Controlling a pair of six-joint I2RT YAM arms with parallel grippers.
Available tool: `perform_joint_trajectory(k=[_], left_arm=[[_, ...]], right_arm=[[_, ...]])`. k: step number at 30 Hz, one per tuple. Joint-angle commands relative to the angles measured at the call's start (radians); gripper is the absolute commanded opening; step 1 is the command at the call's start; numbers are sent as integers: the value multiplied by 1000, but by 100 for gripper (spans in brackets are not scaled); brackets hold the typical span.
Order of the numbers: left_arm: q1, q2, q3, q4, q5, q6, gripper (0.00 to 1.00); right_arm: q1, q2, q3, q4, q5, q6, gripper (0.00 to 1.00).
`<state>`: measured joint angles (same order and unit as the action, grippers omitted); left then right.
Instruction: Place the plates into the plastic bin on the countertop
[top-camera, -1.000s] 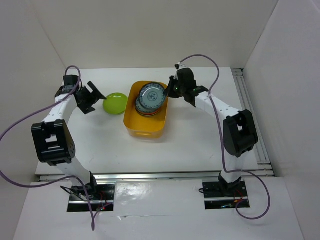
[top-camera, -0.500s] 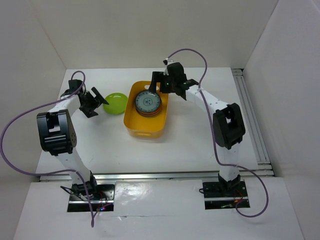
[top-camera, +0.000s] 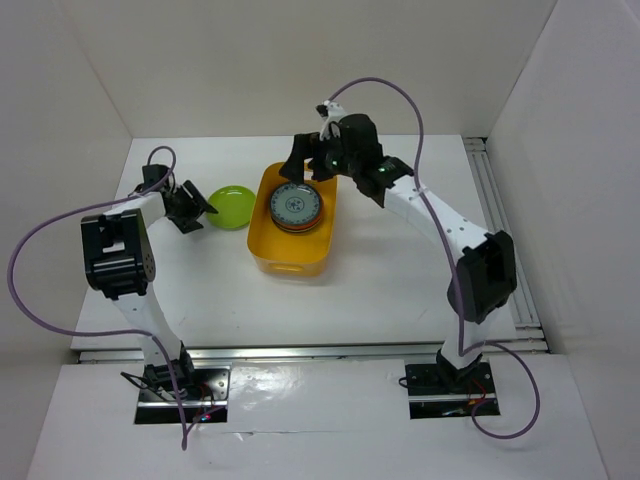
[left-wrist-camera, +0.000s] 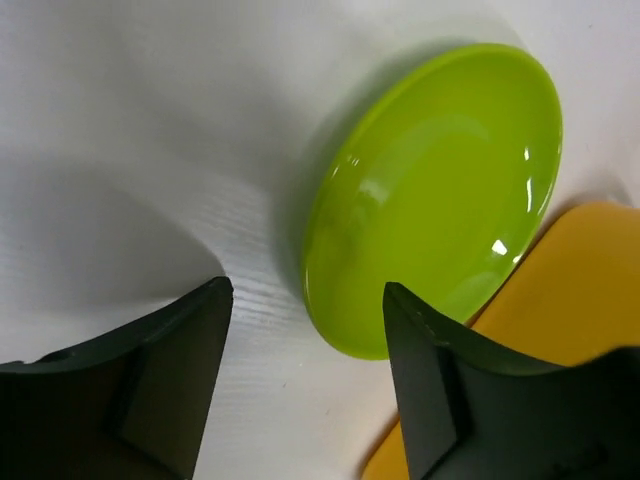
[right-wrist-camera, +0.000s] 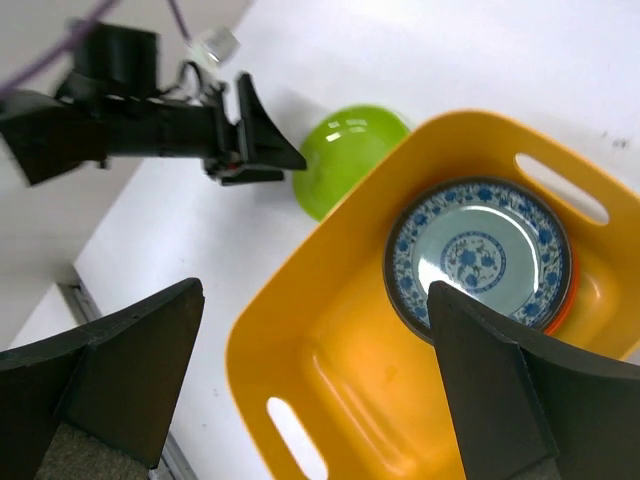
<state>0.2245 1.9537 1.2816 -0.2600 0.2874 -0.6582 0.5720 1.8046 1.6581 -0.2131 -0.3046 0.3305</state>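
My left claw (left-wrist-camera: 307, 290) stands with its jaws apart and nothing between them. The lime green plate (left-wrist-camera: 440, 190) lies flat on the countertop (top-camera: 380, 270) right ahead of my fingertips, with its near rim just off the tips. It is the only plate I can see outside the bin. It is round, so no long axis governs my approach. What matters, I judge, is that it lies straight ahead, with the plastic bin (left-wrist-camera: 560, 290) just beyond it on my right. I cannot tell whether plate and bin touch. My left arm is far nearer this plate than my right.

My right claw (right-wrist-camera: 312, 300) hangs over the far end of the bin (top-camera: 290, 262), jaws spread wide and empty. Below it a blue patterned plate (right-wrist-camera: 480, 255) lies face up on top of a stack, with an orange plate's (right-wrist-camera: 565, 300) edge showing beneath. The bin's long axis runs from near to far.

I can read no brand, label or writing anywhere; the plate carries only its blue pattern.
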Motion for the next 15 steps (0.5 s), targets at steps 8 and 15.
perform_joint_trajectory(k=[8,15], left_arm=[[-24,99,-2,57,-14,6,46],[-24,134,45,24,-45,-3,0]], right_arm=[[-87,-221,-132,44,-21,-10,100],[-146,-298,-222,63,-33,19,100]])
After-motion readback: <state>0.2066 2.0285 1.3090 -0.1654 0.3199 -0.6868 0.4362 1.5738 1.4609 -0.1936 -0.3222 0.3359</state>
